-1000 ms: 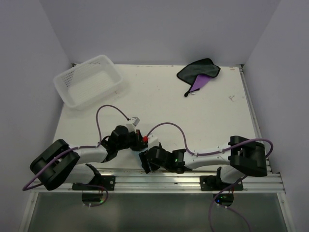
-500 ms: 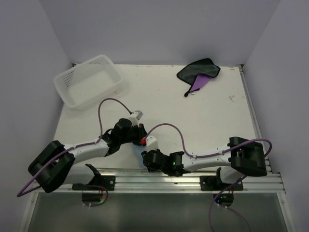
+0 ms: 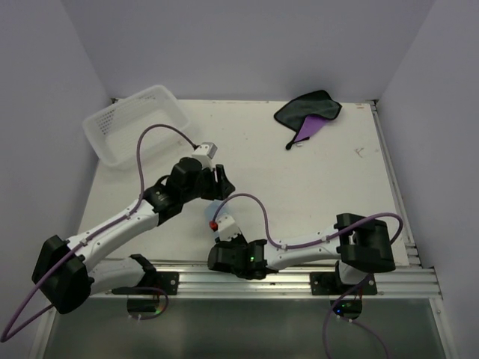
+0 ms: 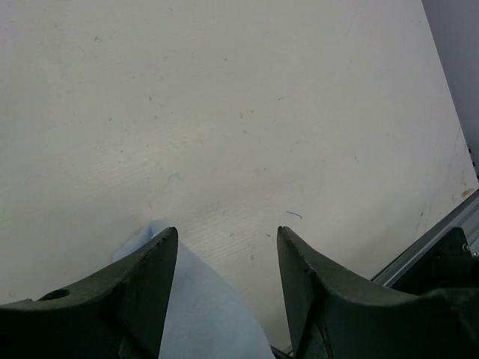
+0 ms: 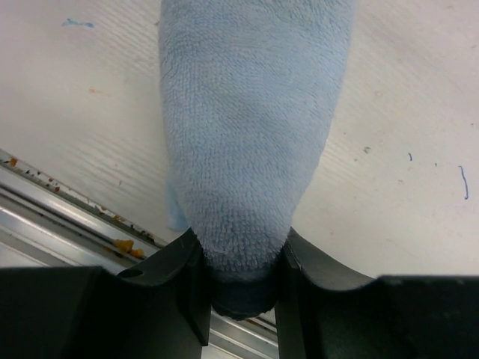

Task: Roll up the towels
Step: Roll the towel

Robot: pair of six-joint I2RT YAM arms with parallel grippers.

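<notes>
- Gripping the rolled light blue towel (image 5: pixel 254 134) by one end: right gripper (image 5: pixel 239 258)
- left gripper (image 4: pixel 227 243) jaws apart, empty
- purple towel (image 3: pixel 308 112) far side, not yet rolled

- The basket (image 3: pixel 135 123) sits way back in the far left corner of the table (image 3: pixel 314 187).
- The far towel (image 3: pixel 308 112) lies along the back edge, right of centre, well apart from the basket.
- The near towel (image 5: pixel 254 134) lies on the table left of centre, one end close to the front rail (image 3: pixel 389 278).
- The right gripper (image 5: pixel 239 243) is at that rail-side end, one finger on each side and pinching it.
- The left gripper (image 4: pixel 224 239) is over the towel's other end, behind the right one, with its fingers spread.
</notes>
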